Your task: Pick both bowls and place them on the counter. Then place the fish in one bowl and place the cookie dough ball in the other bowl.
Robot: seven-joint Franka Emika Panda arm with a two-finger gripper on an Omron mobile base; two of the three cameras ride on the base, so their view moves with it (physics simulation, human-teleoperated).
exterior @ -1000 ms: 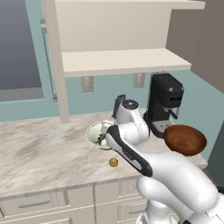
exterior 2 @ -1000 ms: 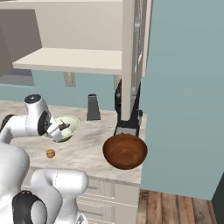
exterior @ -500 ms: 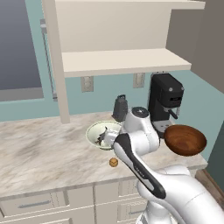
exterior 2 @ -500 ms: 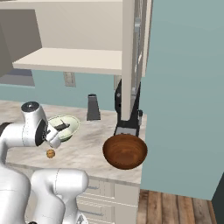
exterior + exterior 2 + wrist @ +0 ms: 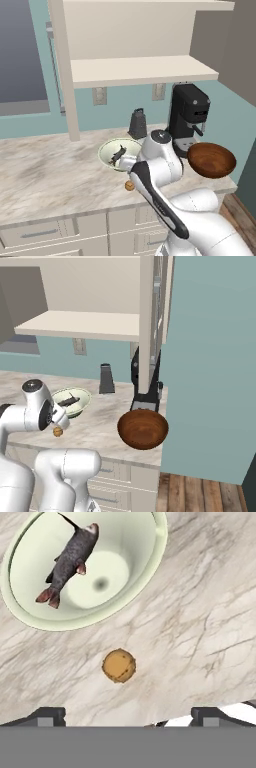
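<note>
While the gripper [image 5: 128,714] hangs spread wide, the small golden-brown dough ball [image 5: 119,665] rests on marbled stone worktop [image 5: 200,627] beside the smooth cream bowl [image 5: 150,567] holding the grey fish [image 5: 70,562].

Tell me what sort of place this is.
A rendered home kitchen, most likely: a beige-and-grey marbled stone worktop over pale grey drawers, a black espresso machine beside a dark metal grater, and a plain cream wall shelf above.
</note>
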